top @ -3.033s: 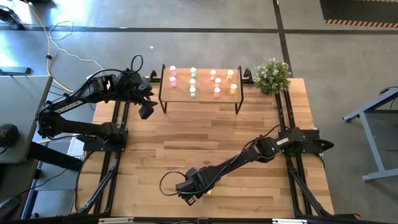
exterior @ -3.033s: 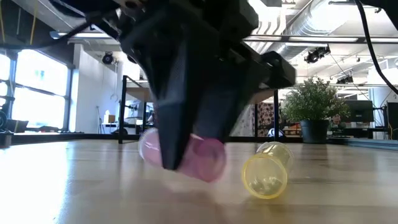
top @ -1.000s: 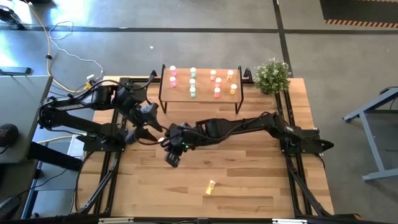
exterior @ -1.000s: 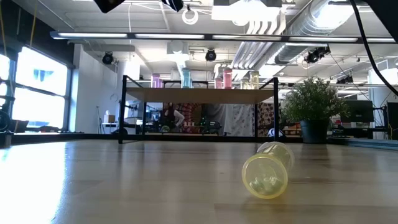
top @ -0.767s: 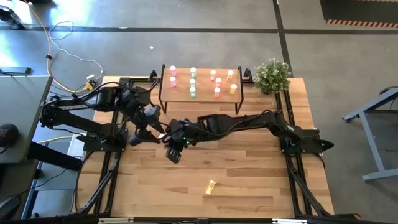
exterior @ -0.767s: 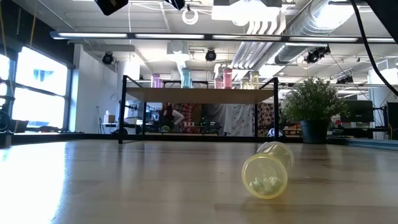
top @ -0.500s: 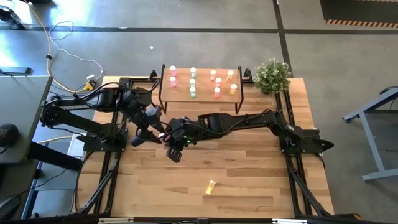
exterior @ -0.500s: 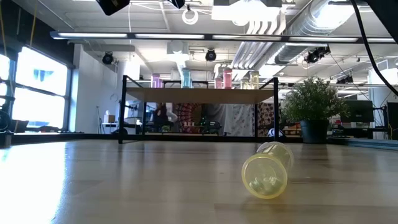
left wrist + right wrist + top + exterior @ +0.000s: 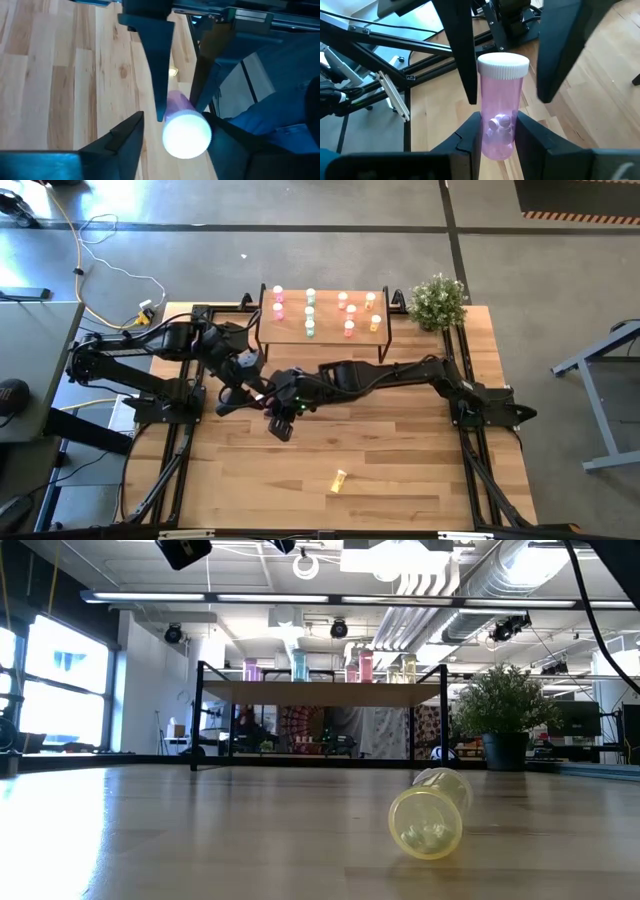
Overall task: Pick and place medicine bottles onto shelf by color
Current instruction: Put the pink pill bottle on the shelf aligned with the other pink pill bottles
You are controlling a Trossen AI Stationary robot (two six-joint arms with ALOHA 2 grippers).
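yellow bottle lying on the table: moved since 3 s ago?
No. In the low view the yellow translucent bottle lies on its side at the same spot, left of the potted plant.

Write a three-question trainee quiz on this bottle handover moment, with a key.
1. True or false: the right pincer grips the pink bottle by its lower body.
2. Which bottle lies alone on the table? A) green B) yellow C) red
3. Fill in: the left pincer's fingers stand on either side of the pink bottle's ____ end.

Key: 1 true. 2 B, the yellow bottle lying on its side. 3 cap.
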